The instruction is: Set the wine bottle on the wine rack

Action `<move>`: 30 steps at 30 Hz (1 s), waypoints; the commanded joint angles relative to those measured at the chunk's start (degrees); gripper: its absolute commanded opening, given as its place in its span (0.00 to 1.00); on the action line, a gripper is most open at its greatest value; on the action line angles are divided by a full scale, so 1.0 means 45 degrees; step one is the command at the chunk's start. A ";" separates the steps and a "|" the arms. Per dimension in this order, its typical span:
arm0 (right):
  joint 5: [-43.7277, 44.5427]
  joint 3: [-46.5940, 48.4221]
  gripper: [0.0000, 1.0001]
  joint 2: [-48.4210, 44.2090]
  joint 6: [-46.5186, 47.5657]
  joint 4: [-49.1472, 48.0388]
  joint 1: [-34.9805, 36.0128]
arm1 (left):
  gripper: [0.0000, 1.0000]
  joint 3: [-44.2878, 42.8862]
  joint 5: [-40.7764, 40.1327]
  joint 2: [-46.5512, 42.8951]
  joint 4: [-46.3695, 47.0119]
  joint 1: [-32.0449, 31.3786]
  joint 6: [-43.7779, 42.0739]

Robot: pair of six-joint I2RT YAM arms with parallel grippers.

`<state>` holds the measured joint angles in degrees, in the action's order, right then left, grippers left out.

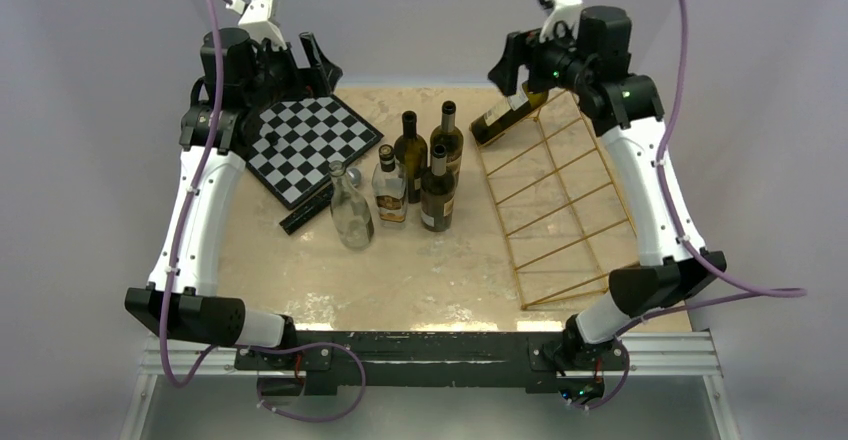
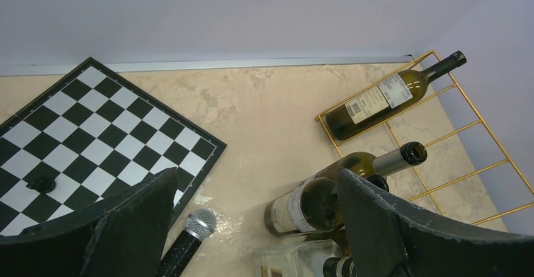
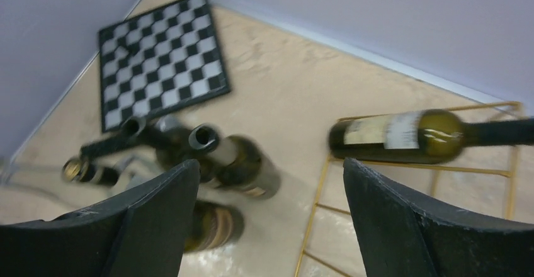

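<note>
A wine bottle (image 1: 505, 113) lies on its side in the topmost slot of the wine rack (image 1: 503, 225), at the upper right of the overhead view, with its neck slanting toward the upper right. I judge the placing still to do, since other wine bottles stand on the table. My right gripper (image 3: 269, 176) moves fast, high above the table, jaws spread wide and empty, the wrist pitched down from a high, folded arm. Next I'd move to the standing wine bottles and close on one. My left gripper (image 2: 255, 176) hovers by the chessboard (image 1: 305, 140) at upper left, also open and empty.
</note>
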<state>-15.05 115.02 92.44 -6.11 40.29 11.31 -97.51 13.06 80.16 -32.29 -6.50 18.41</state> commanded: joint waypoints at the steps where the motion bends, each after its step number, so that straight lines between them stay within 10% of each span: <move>1: -0.1535 -0.1796 0.88 -0.1074 0.1778 -0.0237 0.1628 | 0.99 0.0232 0.0389 -0.0323 0.0396 0.0019 -0.0074; 15: 0.0280 -0.5452 0.91 -0.3075 0.1735 -0.2310 0.5391 | 0.99 0.0710 0.1304 -0.0194 0.1062 0.0019 0.0722; 30: 0.3277 -0.6957 0.67 -0.2281 0.2156 -0.3285 0.6749 | 0.99 0.1132 0.1395 -0.0392 0.1054 0.0019 0.0820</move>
<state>-3.49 83.81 81.17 3.51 30.15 41.52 -92.75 18.26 80.01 -29.67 -6.50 21.06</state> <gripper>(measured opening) 0.696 0.992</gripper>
